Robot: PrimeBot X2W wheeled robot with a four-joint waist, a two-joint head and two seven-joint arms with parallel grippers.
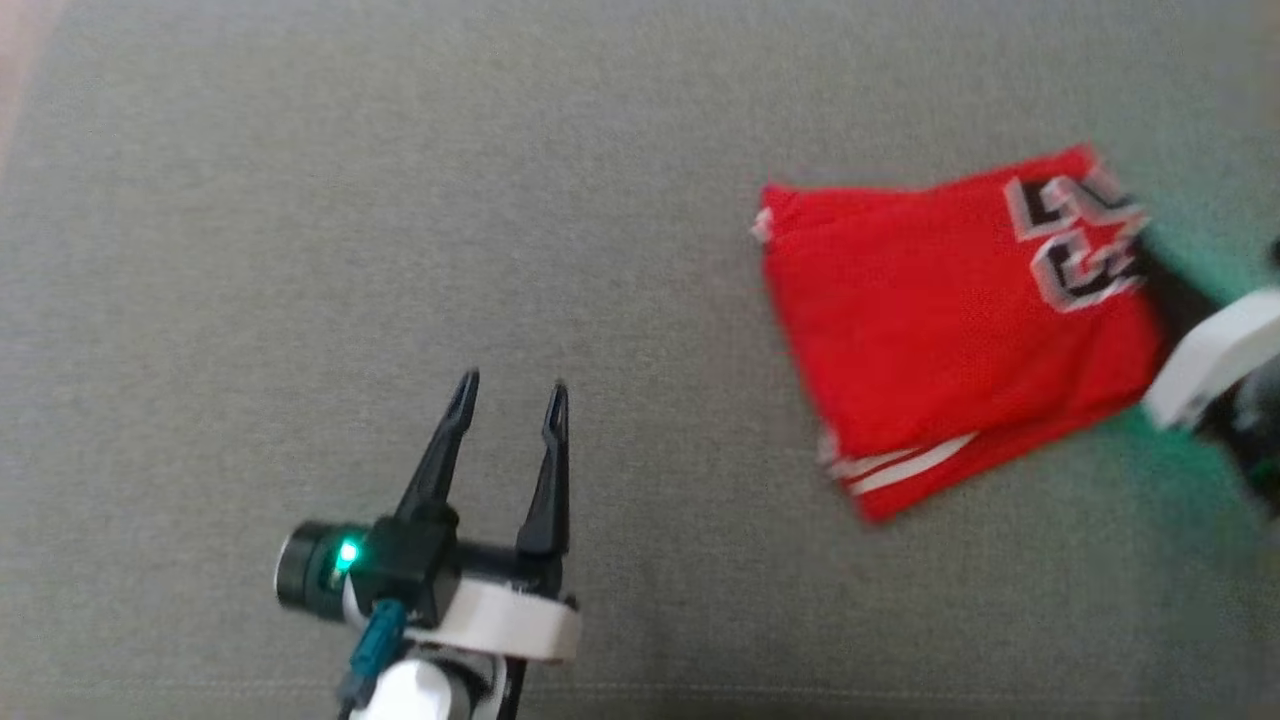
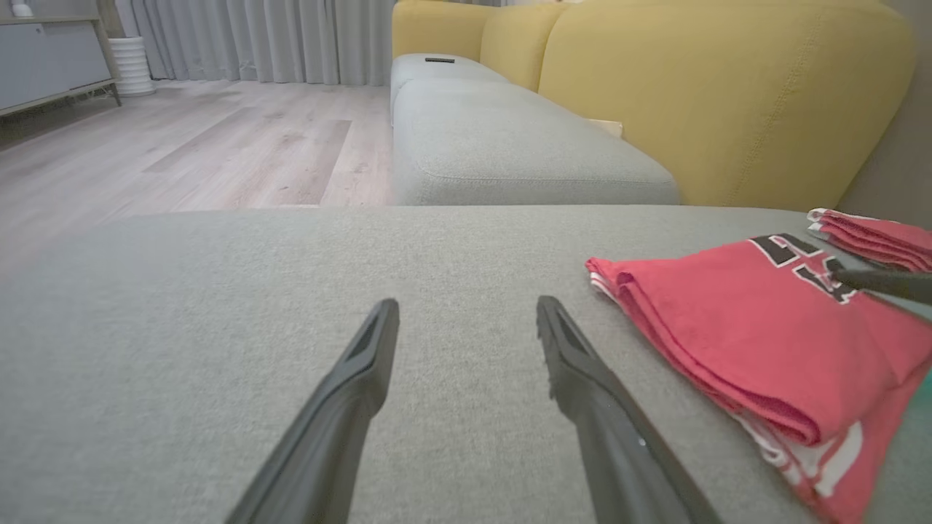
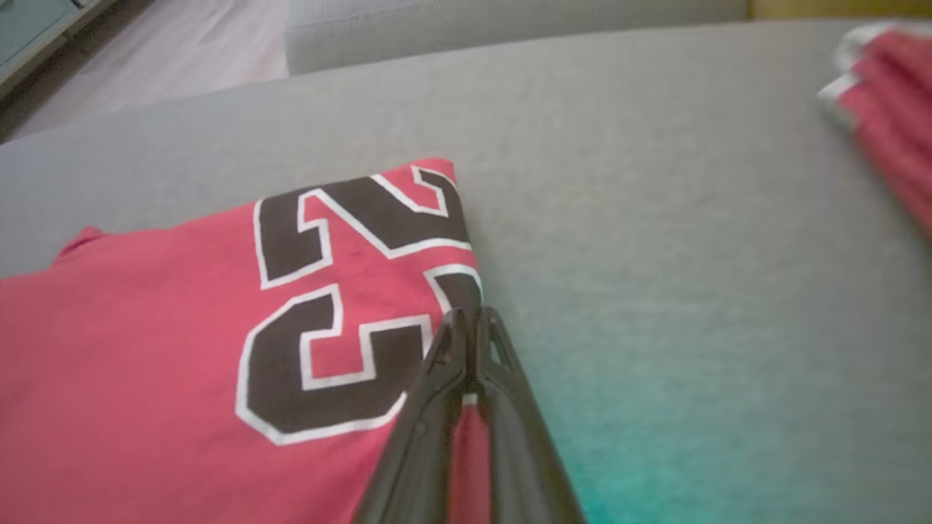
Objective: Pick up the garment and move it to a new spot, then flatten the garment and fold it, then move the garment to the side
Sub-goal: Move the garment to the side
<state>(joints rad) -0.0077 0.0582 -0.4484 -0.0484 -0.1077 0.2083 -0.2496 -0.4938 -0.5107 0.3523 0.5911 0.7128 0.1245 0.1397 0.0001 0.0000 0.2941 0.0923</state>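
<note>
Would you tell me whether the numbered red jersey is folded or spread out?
Folded: the numbered red jersey shows stacked layers along its edge.

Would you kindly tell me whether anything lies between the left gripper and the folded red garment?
Nothing visible does: bare grey cushion separates the open left gripper from the garment. The right gripper, jaws shut, pinches its numbered corner.

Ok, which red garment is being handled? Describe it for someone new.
On the wide grey cushion, look right of the open left gripper. The folded red garment lies there, its edge pinched by the right gripper. Unlike the other red pile, it shows big black, white-edged numerals.
</note>
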